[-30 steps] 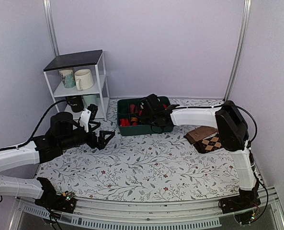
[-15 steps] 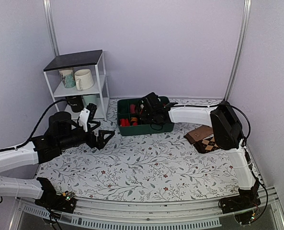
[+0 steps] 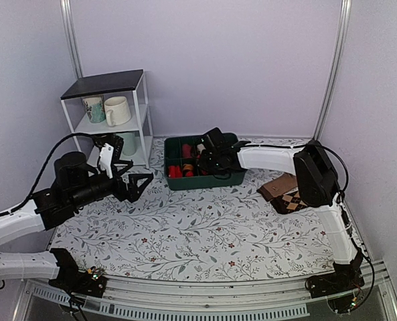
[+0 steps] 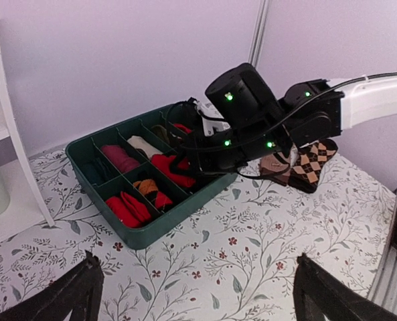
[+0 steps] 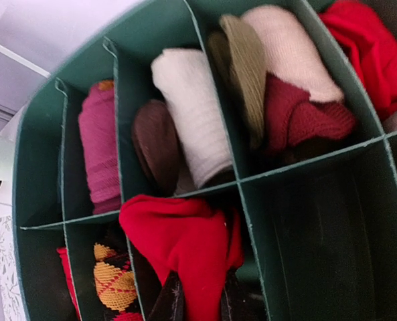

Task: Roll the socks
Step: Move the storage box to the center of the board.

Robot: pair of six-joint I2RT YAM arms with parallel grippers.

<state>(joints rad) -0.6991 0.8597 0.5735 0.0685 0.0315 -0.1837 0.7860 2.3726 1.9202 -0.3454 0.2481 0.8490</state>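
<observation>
The socks (image 5: 185, 234) are a compact bright red roll, pinched between the two dark fingers of my right gripper (image 5: 199, 302), which is shut on them. The roll sits at the mouth of a middle compartment of the green divided organizer (image 5: 252, 194), partly covering a divider. In the left wrist view the same red socks (image 4: 171, 168) show under the right gripper's black head. My left gripper (image 4: 197, 284) hangs open over the floral tablecloth, left of the organizer (image 3: 205, 179), with nothing between its fingers (image 4: 77, 294).
Other compartments hold rolled pairs: magenta (image 5: 99, 144), cream (image 5: 191, 114), olive and dark red, orange argyle (image 5: 114, 281). A tan sock (image 3: 282, 186) and a brown argyle sock (image 3: 293, 200) lie at the right. A white shelf with mugs (image 3: 111, 110) stands at the back left.
My left arm has risen a little, its gripper still open. My right gripper has lowered slightly over the organizer, still holding the red roll.
</observation>
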